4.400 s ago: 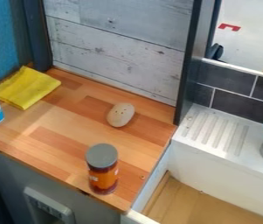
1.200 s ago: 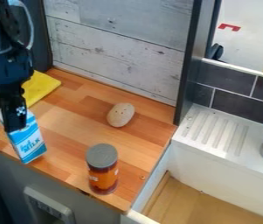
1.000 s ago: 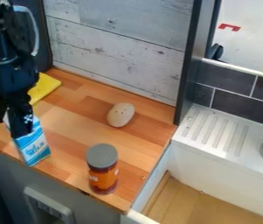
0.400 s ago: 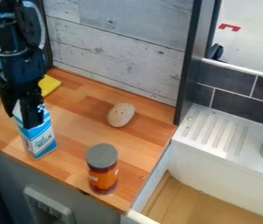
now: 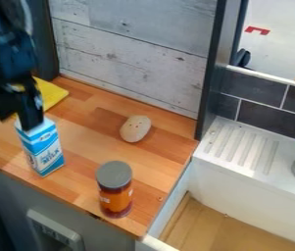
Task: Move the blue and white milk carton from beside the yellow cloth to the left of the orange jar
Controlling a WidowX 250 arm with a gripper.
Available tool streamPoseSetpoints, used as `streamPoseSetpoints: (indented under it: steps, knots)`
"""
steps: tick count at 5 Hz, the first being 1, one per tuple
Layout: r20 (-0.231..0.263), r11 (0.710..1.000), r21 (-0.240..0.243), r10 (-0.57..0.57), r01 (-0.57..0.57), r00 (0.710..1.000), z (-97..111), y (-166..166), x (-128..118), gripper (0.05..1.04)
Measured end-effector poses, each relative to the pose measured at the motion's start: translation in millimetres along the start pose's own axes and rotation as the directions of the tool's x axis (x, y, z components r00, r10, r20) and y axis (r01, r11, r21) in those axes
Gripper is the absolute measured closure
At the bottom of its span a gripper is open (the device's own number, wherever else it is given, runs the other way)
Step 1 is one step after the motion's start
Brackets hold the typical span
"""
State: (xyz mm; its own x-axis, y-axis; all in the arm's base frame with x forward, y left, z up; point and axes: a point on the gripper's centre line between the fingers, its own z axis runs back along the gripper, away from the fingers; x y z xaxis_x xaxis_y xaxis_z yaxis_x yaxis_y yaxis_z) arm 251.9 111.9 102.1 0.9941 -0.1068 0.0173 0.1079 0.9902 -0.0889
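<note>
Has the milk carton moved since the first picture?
Yes: the milk carton has moved rightward and down the view, toward the right end of the counter.

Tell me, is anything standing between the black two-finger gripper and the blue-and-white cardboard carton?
Nothing visible stands between the gripper and the carton; the gripper overlaps its top in the view. The grey-lidded orange jar stands to one side.

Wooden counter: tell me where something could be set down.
Bare wood lies between the carton and the pale oval object, and between that object and the jar. Crowded at left, where the gripper hangs by the carton's top, near the yellow cloth.
</note>
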Motion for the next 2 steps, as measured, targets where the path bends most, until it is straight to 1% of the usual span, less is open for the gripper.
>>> streamPoseSetpoints:
  steps: [1,2]
  knots:
    - [0.068,0.999,-0.025,0.039,-0.037,0.997,51.6,9.3,-13.3,0.083]
    - [0.096,0.997,-0.031,0.069,-0.067,0.993,88.4,31.8,-27.8,0.083]
